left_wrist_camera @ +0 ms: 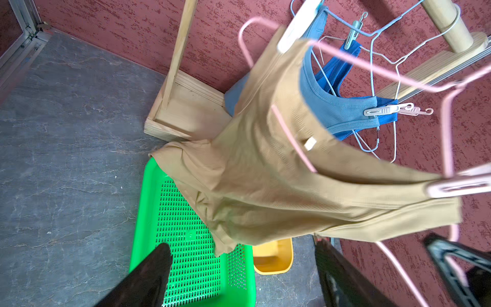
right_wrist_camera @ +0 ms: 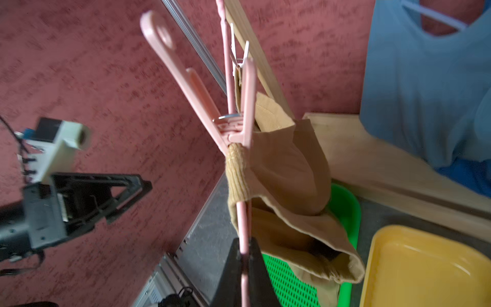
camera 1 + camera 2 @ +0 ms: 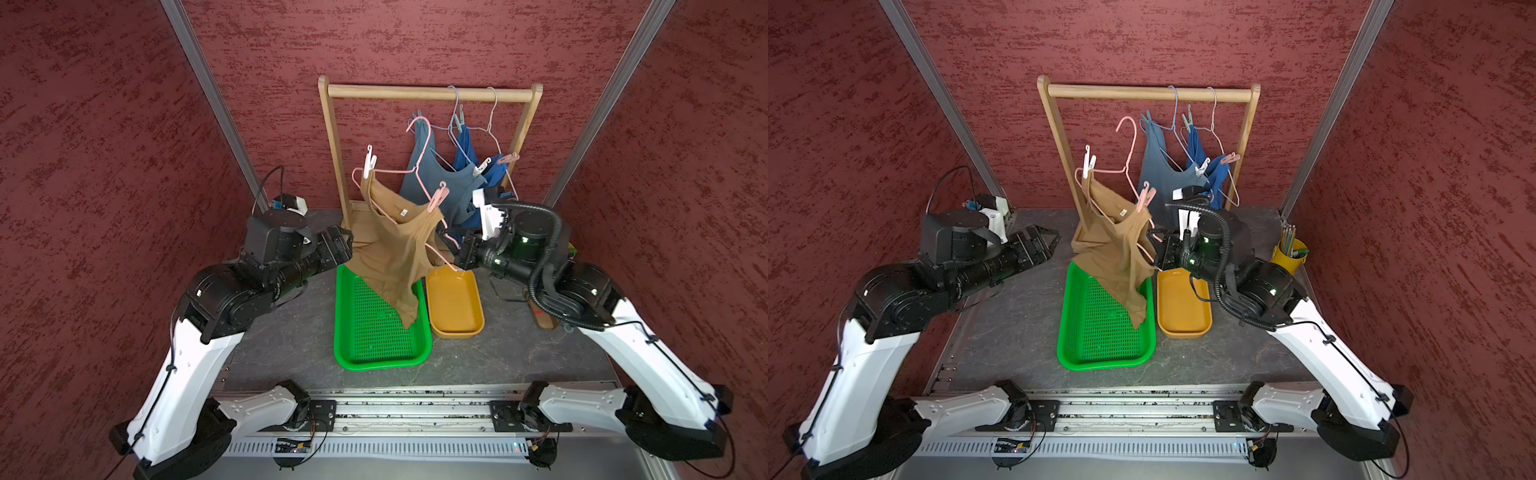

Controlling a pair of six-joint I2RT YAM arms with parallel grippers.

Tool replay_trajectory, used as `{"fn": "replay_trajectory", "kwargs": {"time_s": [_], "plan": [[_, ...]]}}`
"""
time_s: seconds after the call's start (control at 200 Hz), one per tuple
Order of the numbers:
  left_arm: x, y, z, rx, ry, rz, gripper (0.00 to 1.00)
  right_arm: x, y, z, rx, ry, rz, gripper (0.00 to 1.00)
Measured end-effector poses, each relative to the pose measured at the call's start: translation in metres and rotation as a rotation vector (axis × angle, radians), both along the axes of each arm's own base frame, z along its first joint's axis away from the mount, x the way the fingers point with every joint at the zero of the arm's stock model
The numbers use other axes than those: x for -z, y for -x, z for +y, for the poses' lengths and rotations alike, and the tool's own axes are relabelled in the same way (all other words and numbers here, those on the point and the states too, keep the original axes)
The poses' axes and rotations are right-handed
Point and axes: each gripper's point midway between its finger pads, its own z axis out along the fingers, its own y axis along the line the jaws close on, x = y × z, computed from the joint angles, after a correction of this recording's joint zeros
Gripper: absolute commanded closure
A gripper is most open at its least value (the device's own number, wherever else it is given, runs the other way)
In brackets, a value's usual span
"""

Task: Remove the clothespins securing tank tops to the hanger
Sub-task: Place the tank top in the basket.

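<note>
The right pincer (image 2: 244, 248) is clamped on the pink hanger (image 2: 242, 220). Just beyond its tips, a pink clothespin (image 2: 233, 119) pins the tan tank top (image 2: 287, 159). The left pincer (image 3: 1052, 245) stands apart, empty, near the top.

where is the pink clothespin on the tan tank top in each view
Top view: pink clothespin near centre, pinning the tan tank top to the pink hanger.
Top view: pink clothespin near centre, above the green tray.
Left wrist: pink clothespin blurred at the picture's edge.
Right wrist: pink clothespin large, mid-picture, just beyond the right gripper shut on the pink hanger.
Shared landmark: the green tray, seen in all four.
</note>
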Motion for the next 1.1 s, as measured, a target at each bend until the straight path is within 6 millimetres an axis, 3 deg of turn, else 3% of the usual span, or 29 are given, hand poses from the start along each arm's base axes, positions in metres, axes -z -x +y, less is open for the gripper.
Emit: {"fn": "replay_trajectory", "kwargs": {"time_s": [0.125,0.376,0.561,0.731,0.796,0.872,0.947,1.102], "plan": [[-0.004,-0.005,-0.012,0.019,-0.015,-0.005,0.13,0.028,0.01,0.015,-0.037,0.01,0.062,1.0],[-0.018,-0.037,-0.058,0.083,-0.05,-0.054,0.13,0.044,0.029,0.031,-0.095,-0.031,0.093,1.0],[-0.007,-0.068,-0.084,0.11,-0.089,-0.058,0.13,0.057,0.032,0.046,-0.133,-0.017,0.118,1.0],[0.002,-0.1,-0.086,0.105,-0.076,-0.043,0.18,0.07,0.035,0.053,-0.159,-0.002,0.138,1.0],[0.002,-0.111,-0.084,0.1,-0.073,-0.044,0.26,0.076,0.038,0.055,-0.17,0.006,0.148,1.0],[0.001,-0.12,-0.083,0.102,-0.073,-0.05,0.51,0.082,0.04,0.057,-0.183,0.015,0.161,1.0],[-0.001,-0.126,-0.085,0.117,-0.077,-0.058,0.65,0.086,0.042,0.059,-0.194,0.02,0.168,1.0],[0.001,-0.128,-0.093,0.16,-0.082,-0.055,0.73,0.086,0.044,0.06,-0.203,0.02,0.172,1.0]]}}
